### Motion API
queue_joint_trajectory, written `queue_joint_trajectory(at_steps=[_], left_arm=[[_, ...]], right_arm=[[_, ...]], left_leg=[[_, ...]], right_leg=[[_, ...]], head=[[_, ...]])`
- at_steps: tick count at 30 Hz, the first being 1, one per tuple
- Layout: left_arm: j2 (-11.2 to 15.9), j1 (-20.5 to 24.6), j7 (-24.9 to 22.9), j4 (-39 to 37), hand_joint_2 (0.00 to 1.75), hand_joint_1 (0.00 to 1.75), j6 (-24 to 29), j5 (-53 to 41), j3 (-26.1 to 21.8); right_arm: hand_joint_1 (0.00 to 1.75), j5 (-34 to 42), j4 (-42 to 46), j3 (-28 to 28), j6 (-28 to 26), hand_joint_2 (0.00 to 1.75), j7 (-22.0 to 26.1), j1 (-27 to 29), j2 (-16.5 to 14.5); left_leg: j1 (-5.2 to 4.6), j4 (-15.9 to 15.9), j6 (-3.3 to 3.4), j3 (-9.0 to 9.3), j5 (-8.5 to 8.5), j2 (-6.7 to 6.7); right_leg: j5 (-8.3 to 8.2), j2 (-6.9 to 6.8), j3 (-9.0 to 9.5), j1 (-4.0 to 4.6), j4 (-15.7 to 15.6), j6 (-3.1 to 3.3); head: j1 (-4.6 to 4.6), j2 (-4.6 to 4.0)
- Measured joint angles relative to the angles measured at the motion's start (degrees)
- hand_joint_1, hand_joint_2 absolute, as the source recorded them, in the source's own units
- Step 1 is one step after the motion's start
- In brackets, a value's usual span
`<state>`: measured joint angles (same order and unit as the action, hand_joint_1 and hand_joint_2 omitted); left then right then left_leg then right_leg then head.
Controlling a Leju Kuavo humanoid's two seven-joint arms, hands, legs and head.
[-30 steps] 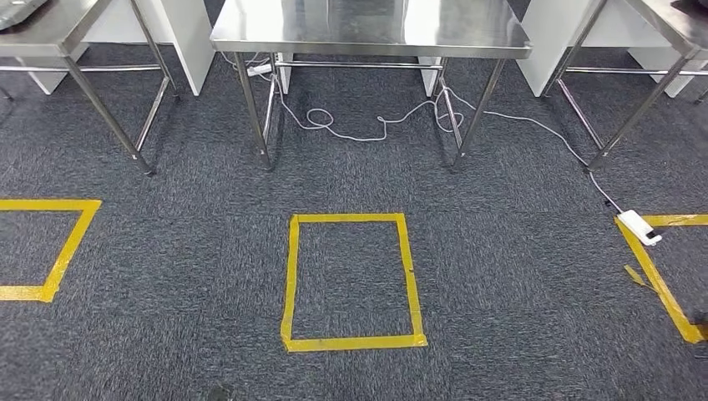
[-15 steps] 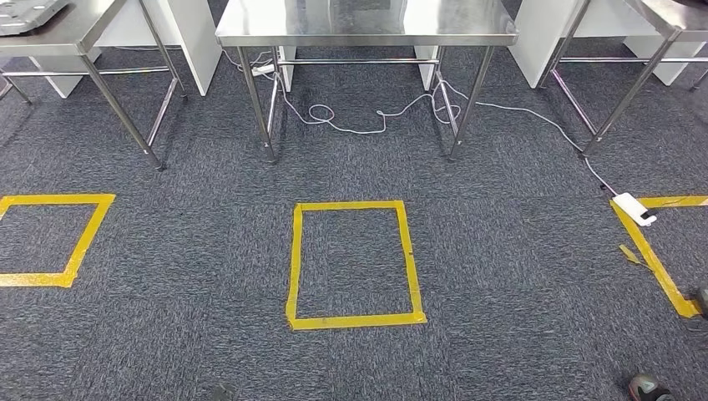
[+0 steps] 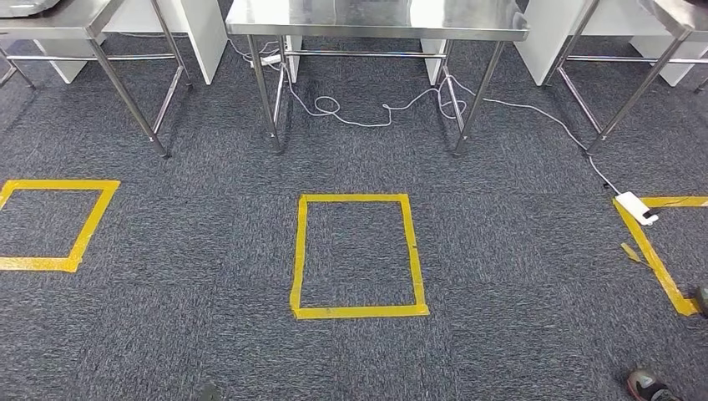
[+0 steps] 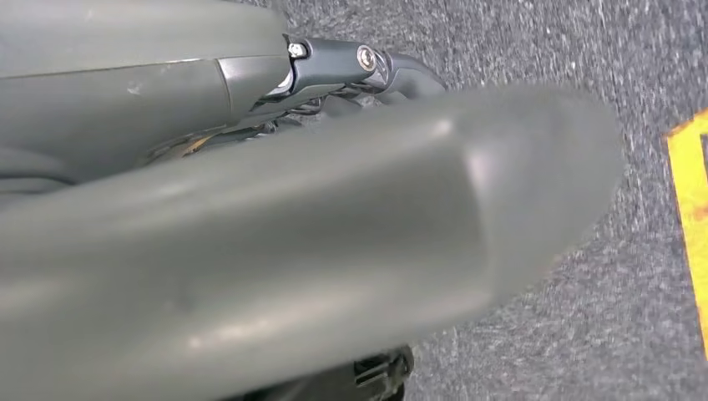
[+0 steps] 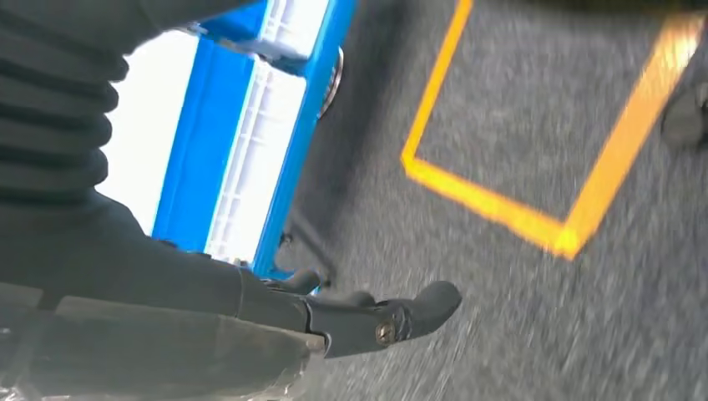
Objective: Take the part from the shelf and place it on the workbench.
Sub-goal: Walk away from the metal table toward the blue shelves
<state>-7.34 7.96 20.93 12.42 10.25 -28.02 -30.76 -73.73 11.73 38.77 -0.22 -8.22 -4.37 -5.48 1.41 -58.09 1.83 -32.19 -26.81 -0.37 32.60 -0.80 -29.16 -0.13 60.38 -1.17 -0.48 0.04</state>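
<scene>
A steel workbench (image 3: 376, 21) stands straight ahead at the far side of the carpet, its top bare where I see it. On the steel table to the left (image 3: 67, 18) a grey metal piece (image 3: 23, 5) lies at the picture's corner, mostly cut off. My left hand (image 4: 334, 234) hangs over the carpet, and its thick grey thumb hides most of the dark fingers (image 4: 380, 67); no part shows in it. My right hand (image 5: 334, 322) hangs with its dark fingers (image 5: 417, 309) stretched out and nothing in them.
Yellow tape squares mark the carpet: centre (image 3: 359, 312), left (image 3: 92, 221), right (image 3: 659, 267). A white cable (image 3: 367, 113) loops under the workbench to a white adapter (image 3: 636, 207). A third steel table (image 3: 668, 17) stands right. A person's shoe (image 3: 647, 386) is near. A blue-and-white crate (image 5: 250, 134) stands beside my right hand.
The whole floor view has slid upward and the tables have shrunk a little, so the camera has moved. A shoe has come in at the lower right.
</scene>
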Motion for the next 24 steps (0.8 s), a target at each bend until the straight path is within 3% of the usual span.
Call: queue_joint_trajectory(at_steps=[2, 4, 5, 6, 8, 10, 13, 15, 17, 19, 20, 21, 22, 24], left_arm=[[-0.02, -0.01, 0.02, -0.08, 0.0, 0.0, -0.02, -0.04, 0.57], [-0.02, -0.05, 0.02, -0.22, 0.0, 0.0, -0.04, -0.05, 0.81], [-0.02, -0.07, 0.02, -0.28, 0.0, 0.0, -0.04, -0.05, 0.92], [-0.02, -0.08, 0.02, -0.34, 0.0, 0.0, -0.05, -0.05, 1.04], [-0.02, -0.05, 0.01, -0.39, 0.0, 0.0, -0.06, -0.05, 1.34], [-0.02, 0.01, 0.02, -0.4, 0.0, 0.0, -0.07, -0.05, 1.55], [-0.01, -0.1, 0.02, -0.44, 0.0, 0.0, -0.07, -0.09, 1.6], [0.01, -0.16, -0.08, -0.52, 0.0, 0.0, -0.05, -0.13, 1.6], [0.02, -0.1, -0.15, -0.57, 0.0, 0.0, -0.04, -0.15, 1.61], [0.02, -0.13, -0.27, -0.62, 0.0, 0.0, -0.05, -0.19, 1.63], [0.02, -0.2, -0.39, -0.65, 0.0, 0.0, -0.05, -0.2, 1.63], [0.02, -0.27, -0.54, -0.69, 0.0, 0.0, -0.07, -0.21, 1.63], [0.02, -0.31, -0.73, -0.71, 0.0, 0.0, -0.09, -0.21, 1.63], [0.05, -0.21, -1.14, -0.73, 0.0, 0.0, -0.13, -0.22, 1.63]], right_arm=[[0.0, -0.25, -0.01, 0.83, 0.34, 0.0, 0.01, 0.06, -0.28], [0.0, -0.39, -0.01, 1.37, 0.56, 0.0, 0.01, 0.13, -0.36], [0.0, -0.43, -0.01, 1.55, 0.61, 0.0, 0.01, 0.17, -0.37], [0.0, -0.45, -0.01, 1.71, 0.62, 0.0, 0.01, 0.19, -0.37], [0.0, -0.49, -0.03, 1.97, 0.63, 0.0, 0.01, 0.17, -0.43], [0.0, -0.51, -0.06, 2.2, 0.66, 0.0, 0.02, 0.13, -0.58], [0.0, -0.54, -0.08, 2.39, 0.71, 0.0, 0.03, 0.09, -0.73], [0.0, -0.57, -0.08, 2.43, 0.87, 0.0, 0.04, 0.1, -0.81], [0.0, -0.57, -0.08, 2.49, 1.09, 0.0, 0.07, 0.15, -0.91], [0.0, -0.57, -0.09, 2.59, 1.45, 0.0, 0.07, 0.24, -0.98], [0.0, -0.57, -0.09, 2.65, 1.62, 0.0, 0.07, 0.26, -1.0], [0.0, -0.58, -0.1, 2.69, 1.81, 0.0, 0.07, 0.25, -1.04], [0.0, -0.58, -0.1, 2.73, 1.97, 0.0, 0.07, 0.21, -1.08], [0.0, -0.58, -0.1, 2.76, 2.32, 0.0, 0.07, 0.15, -1.26]], left_leg=[[0.06, 0.08, 0.52, -0.65, 0.46, -0.34], [0.07, 0.06, 0.46, -1.27, 0.9, -0.9], [0.13, 0.05, 0.27, -1.5, 1.14, -1.31], [0.22, 0.04, 0.01, -1.66, 1.38, -1.78], [0.3, -0.03, -0.7, -1.88, 1.84, -2.81], [0.15, -0.02, -1.51, -2.13, 2.27, -3.62], [0.44, 0.2, -2.63, -2.5, 2.91, -4.41], [0.62, -2.16, -2.92, -3.6, 0.95, -2.7], [0.52, -8.82, -2.93, -6.29, -3.59, -0.46], [0.44, -15.43, -2.87, -8.7, -6.6, 0.04], [0.39, -16.44, -2.74, -8.76, -6.65, 0.14], [0.31, -14.99, -2.47, -7.58, -5.57, 0.35], [0.14, -11.62, -2.05, -5.47, -3.84, 0.87], [-0.57, -4.09, -1.02, -1.19, -1.35, 3.34]], right_leg=[[3.36, 0.35, -3.83, -0.38, 7.56, 0.16], [4.92, 0.5, -6.46, -0.72, 13.0, -0.34], [4.27, 0.54, -6.08, -0.89, 12.43, -0.87], [2.83, 0.74, -4.48, -1.14, 9.49, -1.5], [-0.3, 2.24, -0.06, -1.59, 1.0, -2.4], [-1.65, 3.3, 1.86, -1.6, -3.38, -2.03], [-2.25, 2.23, 1.52, -1.36, -3.49, -0.61], [-2.8, 1.15, 1.29, -1.44, -3.55, 0.36], [-3.17, -0.07, 1.0, -1.09, -3.54, 1.02], [-3.35, -1.45, 0.64, -0.56, -3.49, 1.34], [-3.41, -2.09, 0.49, -0.33, -3.48, 1.43], [-3.43, -2.7, 0.48, -0.13, -3.47, 1.47], [-3.44, -3.25, 0.51, 0.03, -3.47, 1.51], [-3.37, -4.23, 0.54, 0.51, -3.39, 1.44]], head=[[0.23, 0.0], [0.23, 0.0], [0.25, 0.0], [0.23, 0.0], [0.32, 0.0], [0.32, 0.0], [0.23, 0.0], [0.11, 0.0], [-0.02, 0.0], [-0.04, 0.0], [-0.04, 0.0], [-0.04, 0.0], [-0.05, 0.0], [-0.02, 0.0]])
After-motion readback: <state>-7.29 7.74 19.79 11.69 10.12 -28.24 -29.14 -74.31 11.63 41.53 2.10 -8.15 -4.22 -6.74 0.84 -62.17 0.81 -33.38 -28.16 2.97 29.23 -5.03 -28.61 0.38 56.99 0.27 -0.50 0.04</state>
